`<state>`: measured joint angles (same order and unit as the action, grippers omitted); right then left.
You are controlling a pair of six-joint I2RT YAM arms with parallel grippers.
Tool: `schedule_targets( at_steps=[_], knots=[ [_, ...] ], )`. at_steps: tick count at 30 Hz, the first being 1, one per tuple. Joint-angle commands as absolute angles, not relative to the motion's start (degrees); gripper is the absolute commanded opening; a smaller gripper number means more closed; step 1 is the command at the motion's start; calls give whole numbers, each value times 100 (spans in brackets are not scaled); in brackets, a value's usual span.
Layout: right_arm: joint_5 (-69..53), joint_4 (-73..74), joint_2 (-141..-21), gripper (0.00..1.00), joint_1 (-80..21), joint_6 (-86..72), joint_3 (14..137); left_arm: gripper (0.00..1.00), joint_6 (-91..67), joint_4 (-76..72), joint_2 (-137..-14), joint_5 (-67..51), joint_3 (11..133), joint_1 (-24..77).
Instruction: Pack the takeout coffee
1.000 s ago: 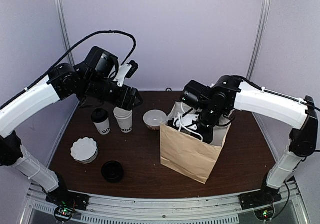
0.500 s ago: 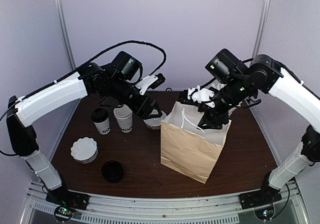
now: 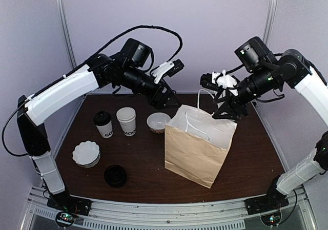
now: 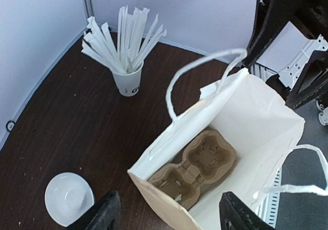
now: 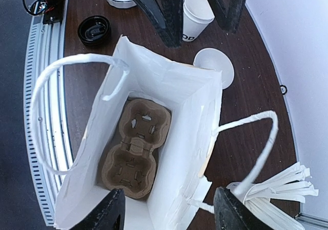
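While arms are hovering above the bag [image 3: 195, 153], left fingers [image 4: 105, 215] and right fingers [image 5: 110, 212] are gaping empty; takeout coffee [image 3: 103, 123] is waiting on the desk [image 3: 148, 161], leftward. Next, likely: left arm staying raised over the bag.

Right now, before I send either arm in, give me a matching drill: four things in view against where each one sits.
1 takeout coffee
2 cardboard carrier
3 loose black lid
4 cup of white sticks

A on the floor of the paper bag
B flat near the table front edge
C upright, left of the lidless cup
D near the table's back edge

Pairs: 1-C, 2-A, 3-B, 4-D.
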<state>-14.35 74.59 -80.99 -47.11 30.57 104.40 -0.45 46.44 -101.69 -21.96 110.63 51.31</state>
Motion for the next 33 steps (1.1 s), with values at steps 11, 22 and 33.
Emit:
schedule_targets(
  at_steps=[11, 22, 33],
  knots=[
    [-3912, 7744, -7364, 64, -4478, 3451, 9936, 70, 716, 4185, -11779, -3065, 12661, 5342],
    [-3420, 7500, -7837, 68, -5169, 3260, 9901, 60, 761, 3420, -11972, -3646, 12988, 5462],
    [-2465, 7161, -8401, 29, -5695, 2801, 10213, 25, 653, 3544, -12180, -3718, 13362, 5458]
  ],
)
